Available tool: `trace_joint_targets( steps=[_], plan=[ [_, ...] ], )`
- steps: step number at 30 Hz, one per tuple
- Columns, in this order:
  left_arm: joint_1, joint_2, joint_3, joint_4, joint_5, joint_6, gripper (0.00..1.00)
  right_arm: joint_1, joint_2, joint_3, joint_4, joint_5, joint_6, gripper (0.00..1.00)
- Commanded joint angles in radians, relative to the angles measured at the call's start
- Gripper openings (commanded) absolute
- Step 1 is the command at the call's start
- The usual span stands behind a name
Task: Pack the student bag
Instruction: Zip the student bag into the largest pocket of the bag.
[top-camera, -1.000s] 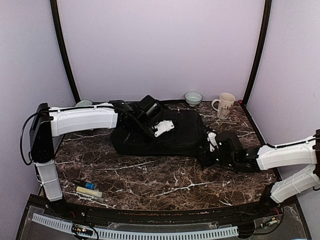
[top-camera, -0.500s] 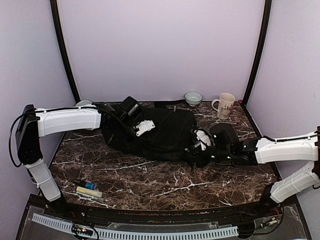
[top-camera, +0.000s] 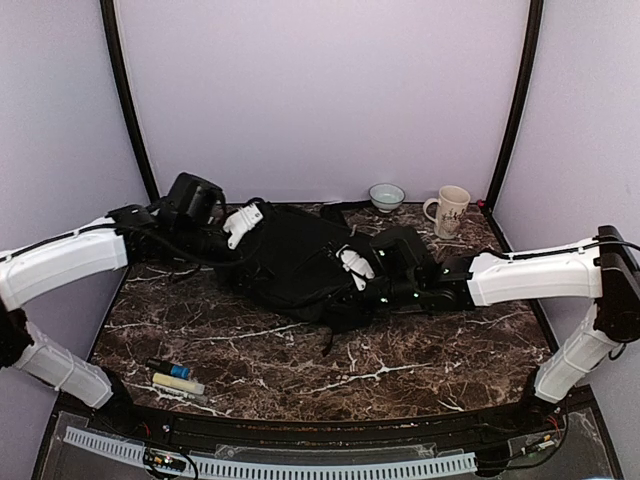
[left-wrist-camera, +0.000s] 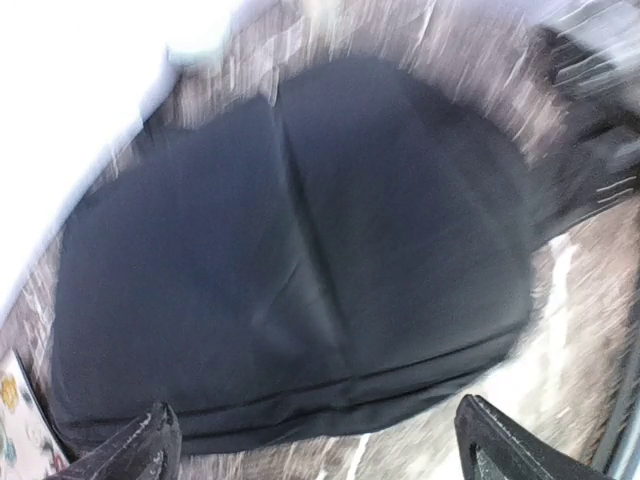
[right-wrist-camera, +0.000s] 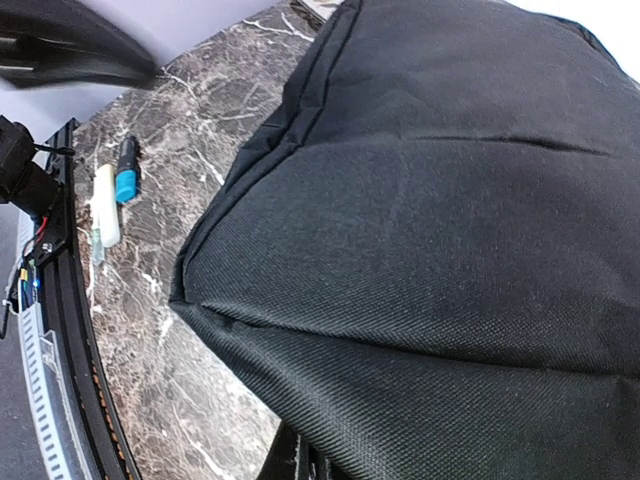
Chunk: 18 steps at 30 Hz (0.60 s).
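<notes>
The student bag (top-camera: 290, 262), a big black soft fabric case, lies skewed across the rear middle of the marble table (top-camera: 400, 370). Its cloth fills the left wrist view (left-wrist-camera: 300, 250) and the right wrist view (right-wrist-camera: 450, 200). My left gripper (top-camera: 238, 224) hovers at the bag's left end, open, and its dark fingertips (left-wrist-camera: 148, 448) stand wide apart with nothing between them. My right gripper (top-camera: 350, 268) is on the bag's right part, shut on a fold of the fabric. Its fingers (right-wrist-camera: 300, 465) are mostly hidden under the cloth.
A blue-capped marker (top-camera: 170, 369) and a white tube (top-camera: 178, 383) lie near the front left, also seen as the marker (right-wrist-camera: 125, 172) and tube (right-wrist-camera: 105, 205). A small bowl (top-camera: 386, 195) and a mug (top-camera: 450, 210) stand at the back right. A thin strap (top-camera: 327, 342) trails from the bag's front.
The bag's right part has slid left, drawn along by my right gripper. My left gripper has let go, opened wide and pulled back to the left.
</notes>
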Motion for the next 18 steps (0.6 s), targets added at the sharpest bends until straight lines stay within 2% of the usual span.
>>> trace_joint_targets(
  steps=[1,4,8,11,13,18],
  plan=[
    [-0.009,-0.267,-0.218,0.288,0.155,-0.147,0.99,0.011,0.0,0.075,0.074,-0.052,-0.011,0.0],
    [-0.013,-0.331,-0.293,0.342,0.266,-0.195,0.98,0.011,0.008,0.096,0.058,-0.068,-0.013,0.0],
    [-0.056,-0.295,-0.282,0.306,0.255,-0.232,0.98,0.012,0.0,0.11,0.033,-0.107,-0.02,0.0],
    [-0.12,-0.248,-0.253,0.306,0.261,-0.237,0.9,0.012,-0.018,0.116,0.033,-0.15,-0.004,0.0],
    [-0.156,-0.229,-0.257,0.339,0.223,-0.233,0.88,0.013,-0.029,0.133,0.033,-0.197,0.008,0.0],
    [-0.168,-0.182,-0.234,0.346,0.111,-0.207,0.72,0.014,-0.035,0.212,-0.028,-0.276,0.0,0.0]
  ],
)
